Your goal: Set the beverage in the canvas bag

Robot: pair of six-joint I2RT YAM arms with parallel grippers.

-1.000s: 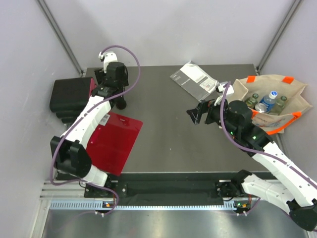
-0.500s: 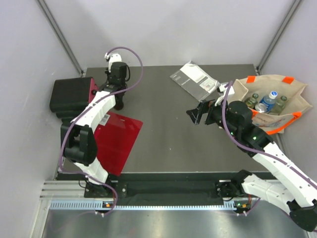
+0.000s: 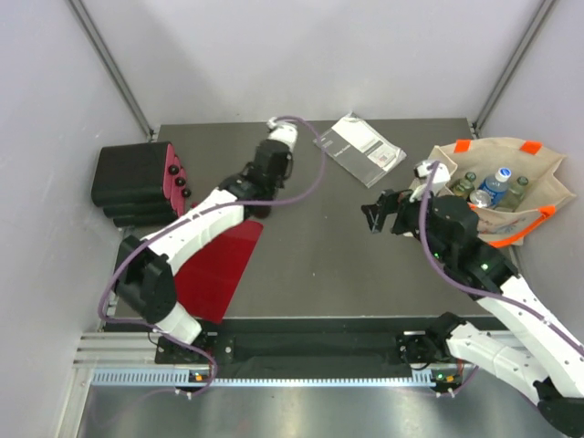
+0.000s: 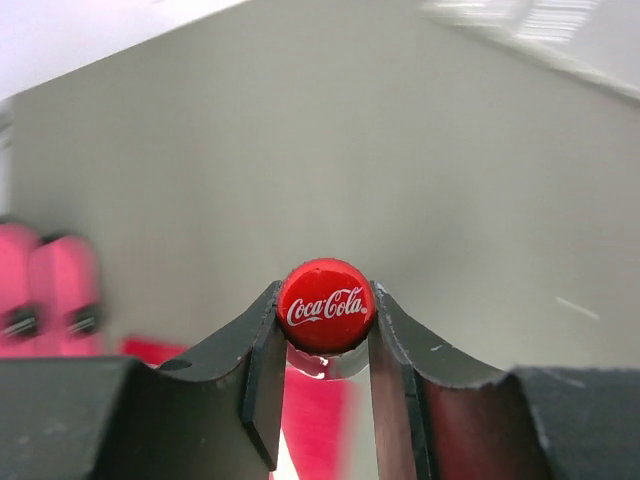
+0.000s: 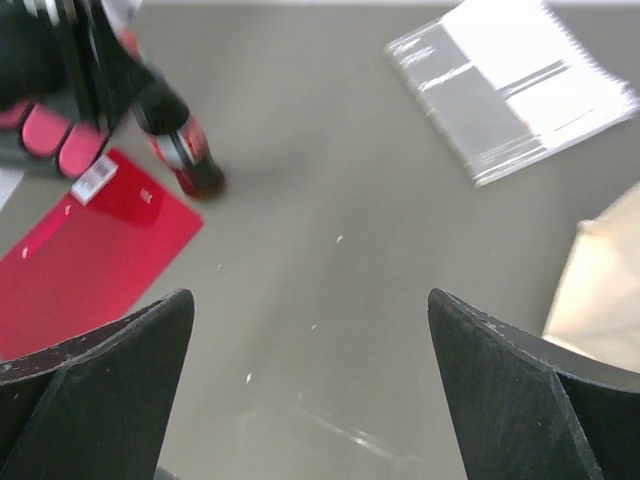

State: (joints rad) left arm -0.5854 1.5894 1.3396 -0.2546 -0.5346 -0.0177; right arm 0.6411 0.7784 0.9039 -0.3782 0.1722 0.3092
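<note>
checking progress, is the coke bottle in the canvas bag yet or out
Out: the left gripper grips the cola bottle by its neck, across the table from the canvas bag.

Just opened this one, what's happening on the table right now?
The left gripper is shut around the red-capped top of a cola bottle, holding it near the red sheet on the left half of the table. The right gripper hangs open beside the canvas bag at the right edge, holding nothing. The bag already has several bottles inside; the cola bottle is not in it yet.
</note>
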